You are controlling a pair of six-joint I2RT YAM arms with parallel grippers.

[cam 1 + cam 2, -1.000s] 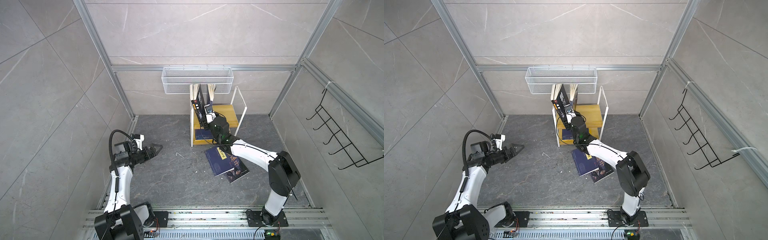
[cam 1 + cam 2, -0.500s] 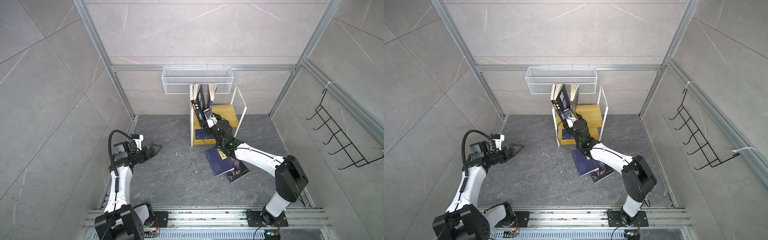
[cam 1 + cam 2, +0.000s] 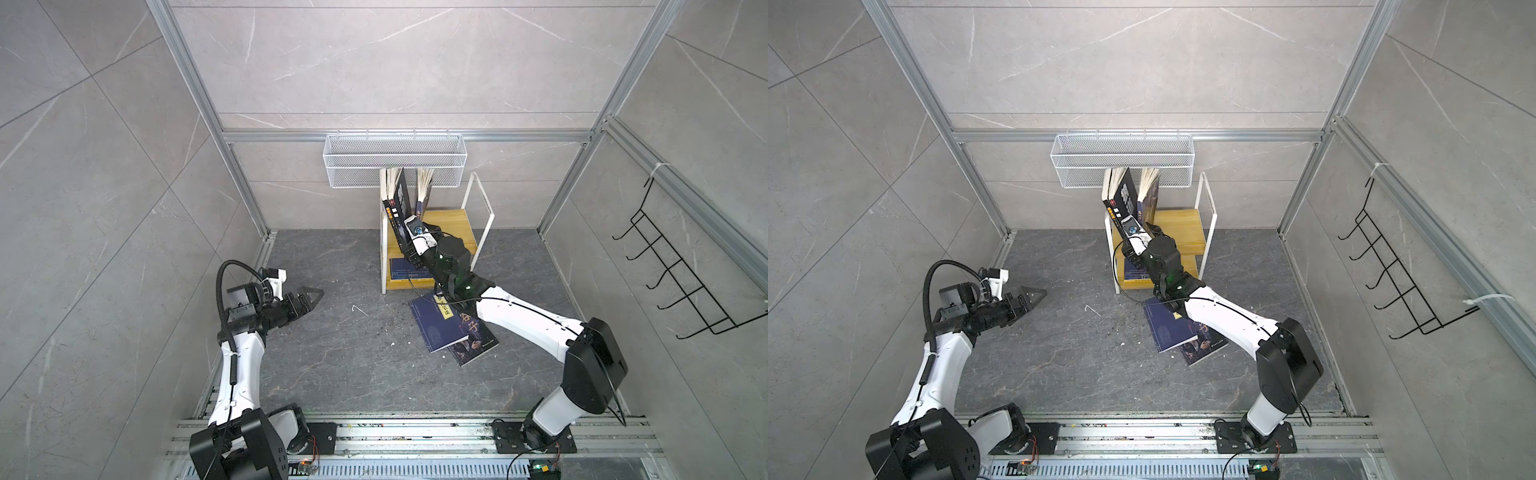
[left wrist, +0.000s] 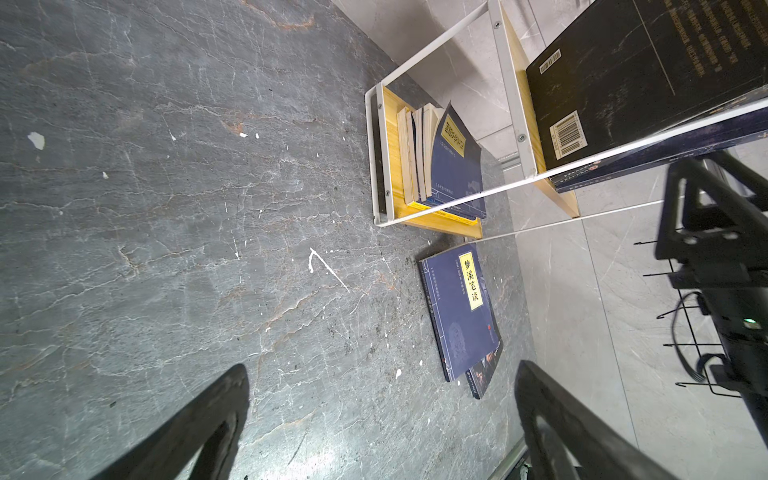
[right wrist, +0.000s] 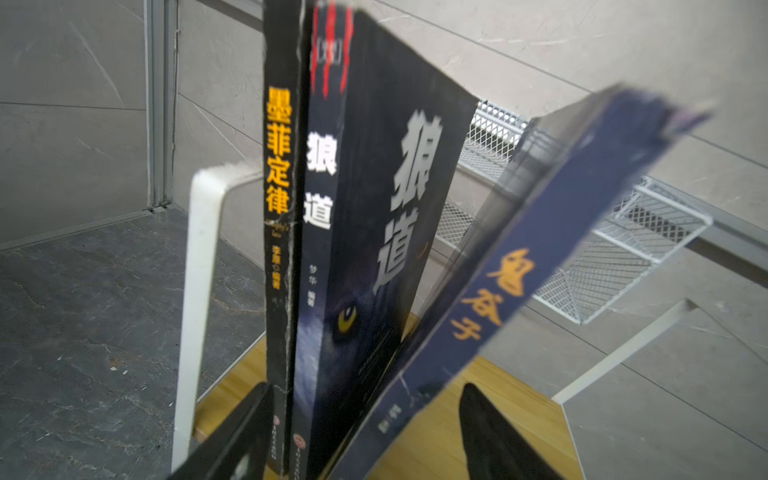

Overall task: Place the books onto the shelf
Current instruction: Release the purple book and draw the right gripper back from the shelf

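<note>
Navy paperbacks (image 3: 440,328), two, are shown lying flat and overlapped just before the shelf (image 3: 453,222), long axes running away from it, nearer the right arm. The right gripper (image 5: 365,386) is seen with jaws parted astride three upright books (image 5: 374,208) on the upper tier. The left gripper (image 3: 308,298), spread wide, is held well apart from the shelf.

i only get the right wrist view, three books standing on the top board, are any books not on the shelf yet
Observer: Yes, two lie overlapped on the floor in front of the shelf: a navy book with a yellow label on top of a book with orange writing.
Operator: and where's the left gripper
Observer: The left gripper is open and empty, above the floor, well apart from the shelf and both of those books.
</note>
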